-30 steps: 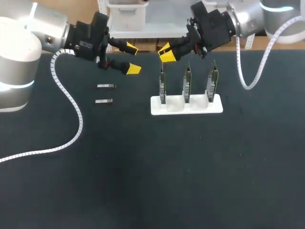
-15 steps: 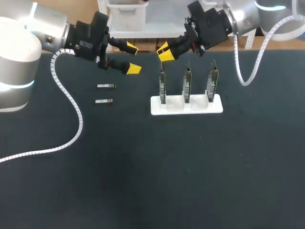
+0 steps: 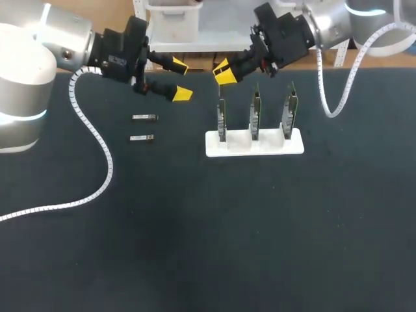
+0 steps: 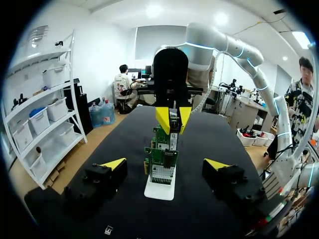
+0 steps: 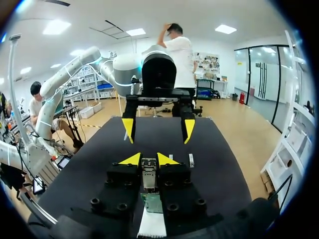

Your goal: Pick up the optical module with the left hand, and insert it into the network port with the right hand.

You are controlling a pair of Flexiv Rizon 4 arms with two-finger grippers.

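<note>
Optical module [image 5: 149, 175] sits clamped between the fingertips of the right end effector [image 3: 225, 71], near the surface's far edge and above the leftmost circuit board [image 3: 221, 118] of three standing upright in a white holder [image 3: 255, 145]. The left end effector [image 3: 178, 79] hangs open and empty toward the far left. A second module [image 3: 144, 117] and a third module [image 3: 141, 138] lie flat on the surface [image 3: 208, 247] near it.

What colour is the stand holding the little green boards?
White. The stand shows best in the head view.
</note>
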